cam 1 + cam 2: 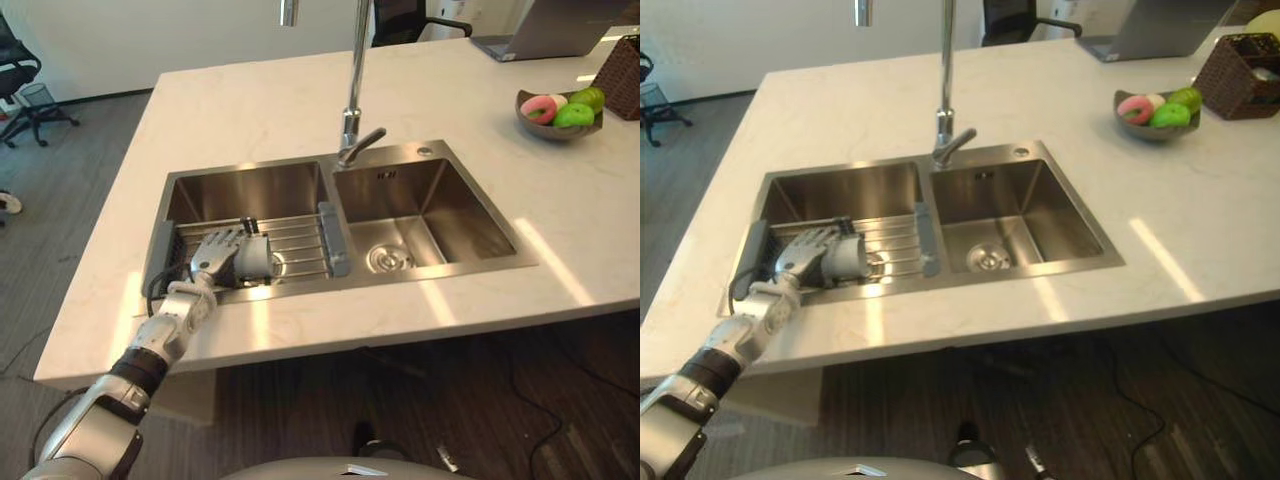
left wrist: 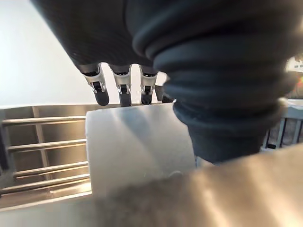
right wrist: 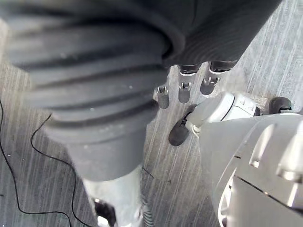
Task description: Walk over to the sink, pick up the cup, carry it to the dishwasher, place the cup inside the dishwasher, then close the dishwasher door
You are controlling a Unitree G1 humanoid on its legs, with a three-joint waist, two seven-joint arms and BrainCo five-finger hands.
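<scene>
A pale grey cup lies on its side on the wire rack over the left basin of the steel sink. My left hand reaches into that basin from the near left. Its fingers stretch fairly straight over the top of the cup, not curled round it; the thumb is hidden. The cup sits just right of the palm. My right hand hangs relaxed above the grey floor, holding nothing.
A tall faucet rises behind the divider between the basins. On the pale counter at the far right stand a fruit bowl, a wicker basket and a laptop. An office chair is at the far left.
</scene>
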